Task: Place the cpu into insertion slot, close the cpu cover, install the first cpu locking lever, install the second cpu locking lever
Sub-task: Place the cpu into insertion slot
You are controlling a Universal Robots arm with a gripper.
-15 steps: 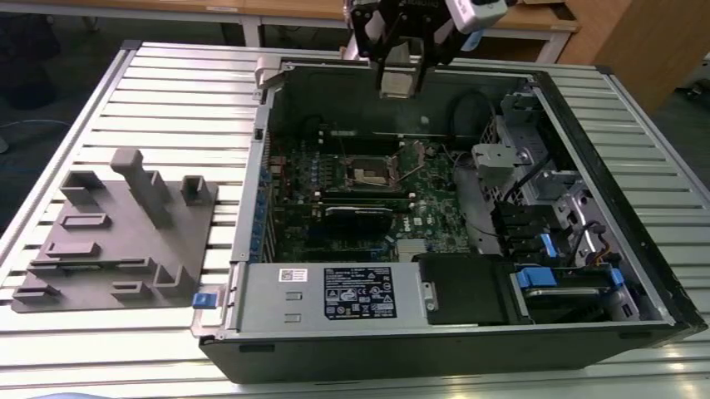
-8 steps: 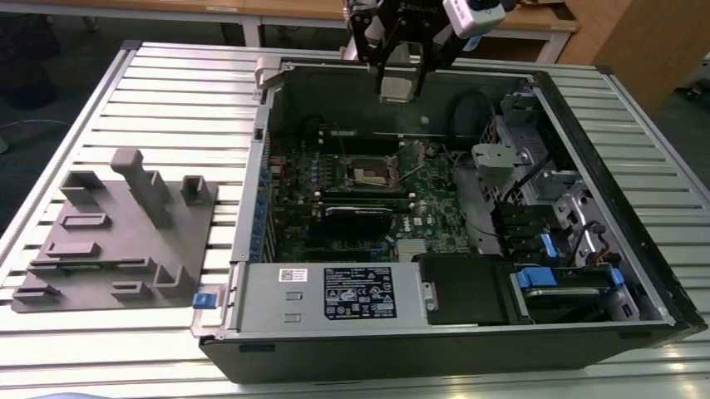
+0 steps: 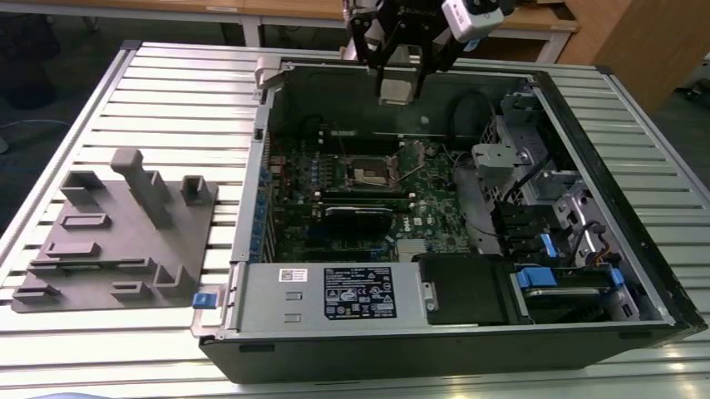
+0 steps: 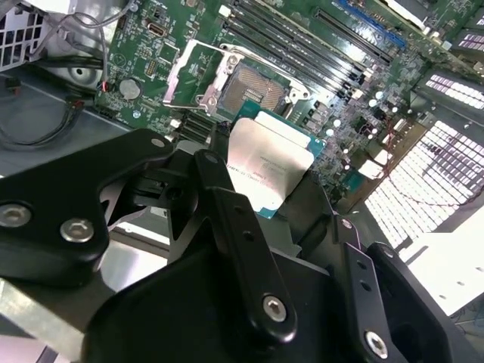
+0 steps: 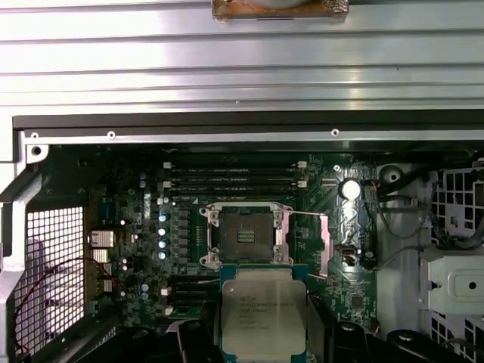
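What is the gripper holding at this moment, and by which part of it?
The gripper holds the cpu. Its fingers clamp two opposite side edges of the chip, leaving the silver top bare.

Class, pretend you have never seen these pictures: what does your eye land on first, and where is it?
The silver cpu stands out, gripped in the black pincer above the green motherboard. Close to it in both wrist views lies the empty insertion slot, mid-board. In the exterior view the open computer case sits on the slatted table, with a grey fixture block on that view's left.
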